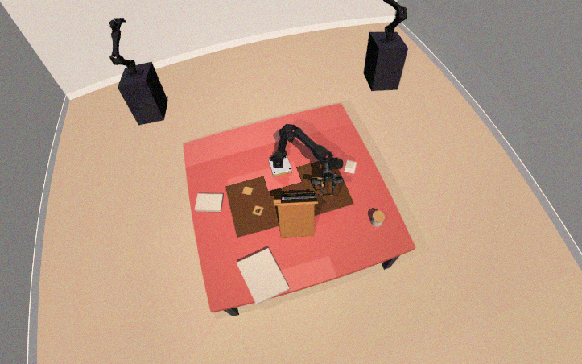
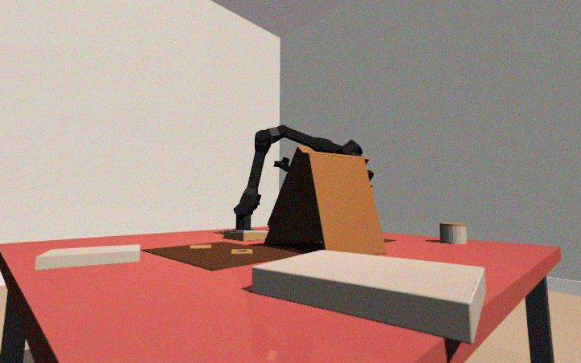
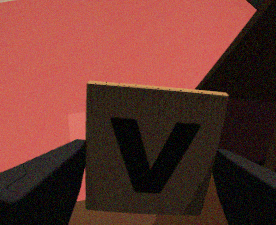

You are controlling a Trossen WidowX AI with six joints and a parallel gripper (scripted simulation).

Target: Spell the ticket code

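Note:
My gripper (image 1: 328, 186) (image 3: 151, 155) is shut on a square wooden tile (image 3: 99, 149) with a dark letter that reads V in the wrist view. The held tile is raised beside the right end of the wooden board (image 1: 296, 221) (image 2: 346, 202), which stands like a tent. The board hides most of the gripper in the exterior view. The face with the rail is turned away or too dark to read. One loose tile (image 1: 247, 190) (image 2: 200, 246) shows no readable mark. Another loose tile (image 1: 254, 212) (image 2: 235, 251) bears a dark mark. The ticket's code is not readable.
Both loose tiles lie on the dark mat (image 1: 244, 225) (image 2: 211, 263), left of the board. A large pale block (image 1: 262, 275) (image 2: 365, 270) and a smaller one (image 1: 208, 201) (image 2: 89, 257) lie on the red table. A round container (image 1: 377, 217) (image 2: 452, 233) and small white square (image 1: 350, 167) are at right.

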